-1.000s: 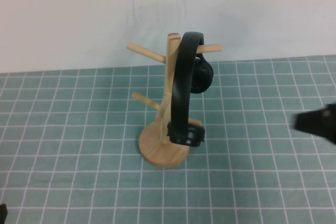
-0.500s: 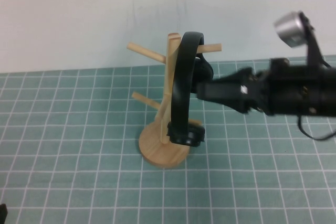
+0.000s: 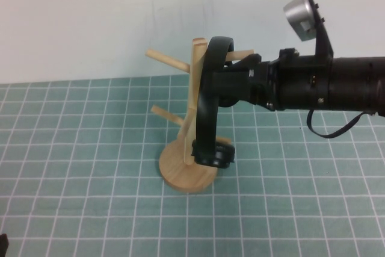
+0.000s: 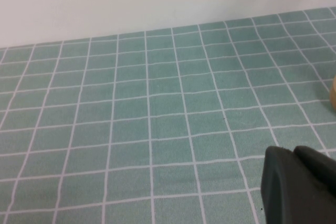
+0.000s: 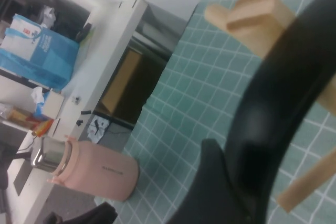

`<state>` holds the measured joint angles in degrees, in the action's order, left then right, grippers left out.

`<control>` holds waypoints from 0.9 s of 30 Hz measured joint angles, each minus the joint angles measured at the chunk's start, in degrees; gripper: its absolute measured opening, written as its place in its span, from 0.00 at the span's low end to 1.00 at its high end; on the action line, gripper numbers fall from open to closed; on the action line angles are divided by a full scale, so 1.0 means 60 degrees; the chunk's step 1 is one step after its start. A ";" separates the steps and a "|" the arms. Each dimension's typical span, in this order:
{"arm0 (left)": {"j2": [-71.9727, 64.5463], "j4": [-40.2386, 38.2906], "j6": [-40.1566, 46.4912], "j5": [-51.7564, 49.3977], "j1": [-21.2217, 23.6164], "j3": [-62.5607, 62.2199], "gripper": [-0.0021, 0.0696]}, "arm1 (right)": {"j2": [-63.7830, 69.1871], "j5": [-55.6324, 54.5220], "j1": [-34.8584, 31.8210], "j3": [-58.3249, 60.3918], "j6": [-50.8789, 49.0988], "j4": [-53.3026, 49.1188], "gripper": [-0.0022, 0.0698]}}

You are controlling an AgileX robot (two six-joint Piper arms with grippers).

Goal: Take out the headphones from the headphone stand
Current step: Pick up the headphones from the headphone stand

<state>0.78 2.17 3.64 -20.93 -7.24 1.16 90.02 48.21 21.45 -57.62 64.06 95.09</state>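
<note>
Item 1, far left: left gripper [image 4: 299,182]. Parked low at the robot's near-left, over bare green gridded tabletop [image 3: 72,148], well apart from the work; only a dark part of it shows in its own wrist view, and whether its fingers are parted or together cannot be told. Judged idle, leaving the job to the other arm.

Item 2, centre: headphone stand [image 3: 191,118], light wood, round disc base flat on the tabletop, slim upright post, angled pegs pointing out to either side. Upright and free-standing, so a sideways tug could tip it.

Item 3, centre, on the stand: headphones [image 3: 207,106], matte black. The thin headband hooks over the upper right-hand peg and hangs down in front of the post; one earcup rests low by the base, the other sits higher behind the band. Not yet off the stand.

Item 4, right of centre: right gripper [image 3: 231,79], reaching in level from the right at headband height. Its jaws stand wide apart, and in its wrist view the band [image 5: 283,103] fills the near field beside one dark finger. It appears placed to straddle the band; no clamp is visible.

Item 5, judgement: closing on the band, then lifting up and off the peg, looks due.
</note>
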 joint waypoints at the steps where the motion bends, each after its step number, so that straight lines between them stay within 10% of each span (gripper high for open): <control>1: 0.0000 0.0000 0.0000 0.0000 0.0000 0.0000 0.02 | 0.0084 0.0045 0.0000 0.0000 0.0000 0.0042 0.65; 10: 0.0000 0.0000 0.0000 0.0000 0.0000 0.0000 0.02 | 0.0282 0.0204 0.0000 -0.0022 0.0262 0.0190 0.56; 18: 0.0000 0.0000 0.0000 0.0000 0.0000 0.0000 0.02 | 0.0282 0.0464 0.0000 -0.0077 0.0403 0.0381 0.13; 27: 0.0000 0.0000 0.0000 0.0000 0.0000 0.0000 0.02 | 0.0082 0.0644 0.0000 -0.0077 0.0617 0.0190 0.11</control>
<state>0.78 2.17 3.64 -20.93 -7.24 1.16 90.51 52.08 21.45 -58.08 67.76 96.23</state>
